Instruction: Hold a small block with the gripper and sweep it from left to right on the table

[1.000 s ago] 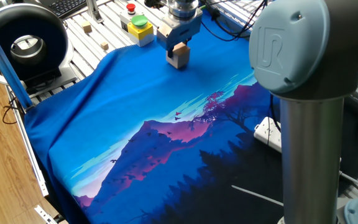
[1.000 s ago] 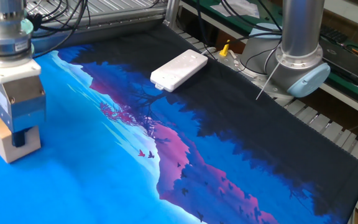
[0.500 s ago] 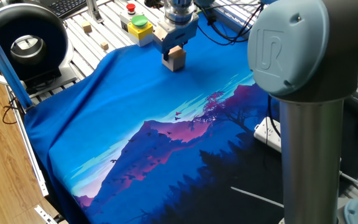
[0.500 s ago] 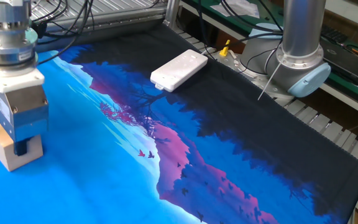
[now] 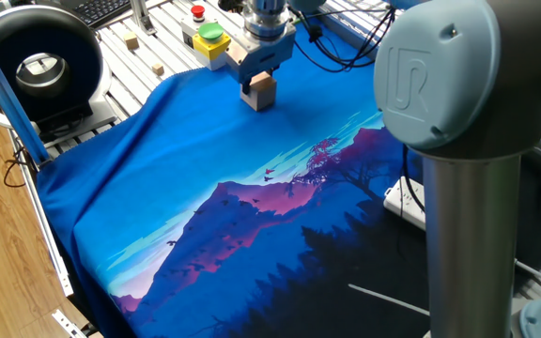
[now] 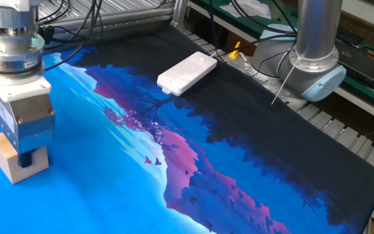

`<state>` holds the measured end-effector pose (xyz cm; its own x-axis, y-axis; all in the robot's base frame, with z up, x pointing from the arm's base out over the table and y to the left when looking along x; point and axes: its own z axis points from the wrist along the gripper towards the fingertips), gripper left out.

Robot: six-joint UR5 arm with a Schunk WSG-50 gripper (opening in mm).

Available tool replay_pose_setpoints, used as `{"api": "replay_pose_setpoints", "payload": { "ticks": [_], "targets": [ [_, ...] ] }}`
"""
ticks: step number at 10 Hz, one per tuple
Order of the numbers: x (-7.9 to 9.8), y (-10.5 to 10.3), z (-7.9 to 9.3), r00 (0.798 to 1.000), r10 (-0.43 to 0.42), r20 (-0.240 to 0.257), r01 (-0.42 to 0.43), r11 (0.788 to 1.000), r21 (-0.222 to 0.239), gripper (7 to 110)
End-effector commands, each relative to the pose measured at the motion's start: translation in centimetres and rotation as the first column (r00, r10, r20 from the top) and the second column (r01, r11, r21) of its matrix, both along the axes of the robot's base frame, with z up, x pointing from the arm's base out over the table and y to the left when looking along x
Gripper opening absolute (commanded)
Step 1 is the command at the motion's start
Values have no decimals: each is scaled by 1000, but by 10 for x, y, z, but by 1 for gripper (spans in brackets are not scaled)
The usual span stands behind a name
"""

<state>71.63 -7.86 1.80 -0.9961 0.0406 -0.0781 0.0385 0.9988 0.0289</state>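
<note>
Blue-clothed table (image 5: 205,160), end effector (image 6: 26,158) gripping small block (image 6: 12,164)

Open blue cloth (image 5: 205,160) beside the small block (image 5: 260,91); white power strip (image 6: 187,73) well apart.

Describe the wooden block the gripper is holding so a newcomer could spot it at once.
Start at the blue cloth printed with purple mountains, and go to its plain blue part near the yellow button box. There the gripper is shut on the small block, a plain light tan wooden cube resting on the cloth. The cubes on the bare slats are far tinier.
</note>
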Motion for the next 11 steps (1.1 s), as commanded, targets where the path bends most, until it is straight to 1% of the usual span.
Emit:
{"api": "replay_pose_setpoints", "payload": {
  "ticks": [1, 2, 4, 8, 11],
  "targets": [
    [-1, 13, 1, 1000, -29, 3, 29, 1000, 8, 7],
    [-1, 22, -1, 999, -40, 6, 40, 999, 9, 7],
    [-1, 32, -3, 998, -55, 8, 55, 998, 12, 7],
    [-6, 36, 4, 998, -64, 0, 64, 998, 17, 7],
    [-4, 53, 4, 996, -92, 3, 91, 996, 13, 7]
  ]
}}
